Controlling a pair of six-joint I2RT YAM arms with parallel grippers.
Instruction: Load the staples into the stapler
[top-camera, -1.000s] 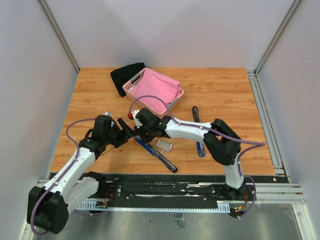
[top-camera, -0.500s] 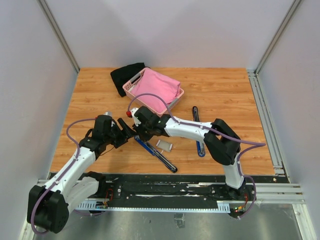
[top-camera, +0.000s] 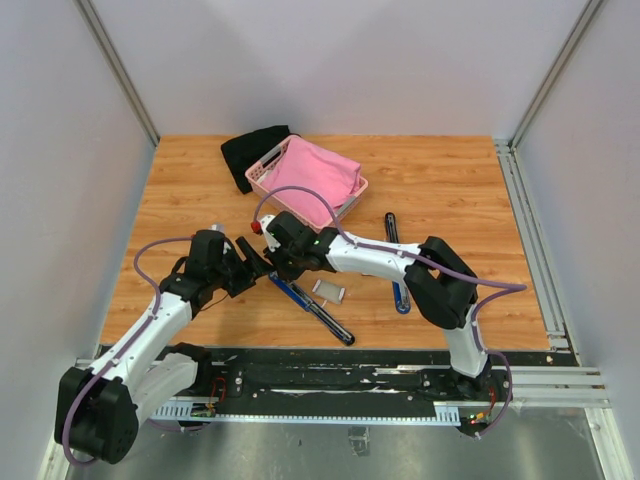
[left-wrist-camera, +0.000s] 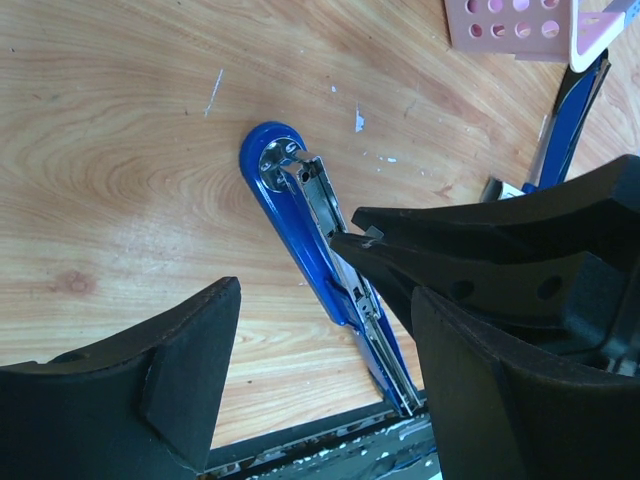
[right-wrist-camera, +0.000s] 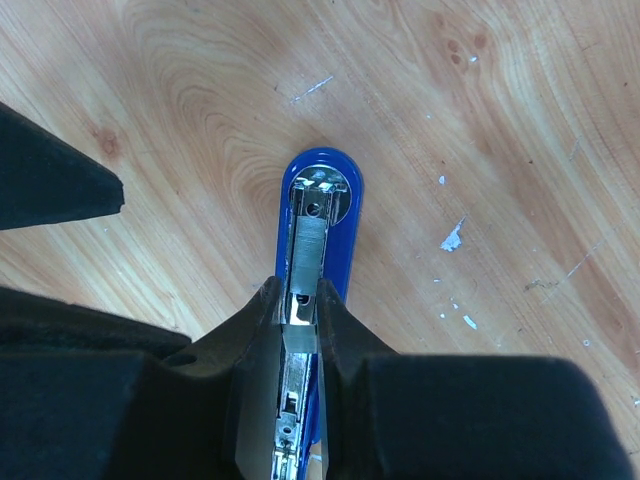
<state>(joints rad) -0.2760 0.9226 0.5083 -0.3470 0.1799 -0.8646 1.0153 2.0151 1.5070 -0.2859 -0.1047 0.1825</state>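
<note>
The right jaws (right-wrist-camera: 298, 297) are clenched on a thin silvery strip, apparently the staples (right-wrist-camera: 306, 240). The strip is lined up over the open channel of the blue stapler (right-wrist-camera: 342, 235), just left of centre in the overhead view. Whether it sits in the channel or rides on the rim, I cannot tell.

The risk, as I judge it, is that a skewed release tips it over the rail, or hard pressing snaps it. The left jaws (left-wrist-camera: 325, 320) stand released close by and touch nothing visible. With nothing pinning the stapler, a push could slide it across the surface (top-camera: 450, 180), and the two arms crowd each other.

Right of the stapler lies a small pale carton (top-camera: 329, 291), and farther right a second long tool (top-camera: 396, 262). A pink basket (top-camera: 305, 180) sits nearer the top of the frame. None blocks the channel.
</note>
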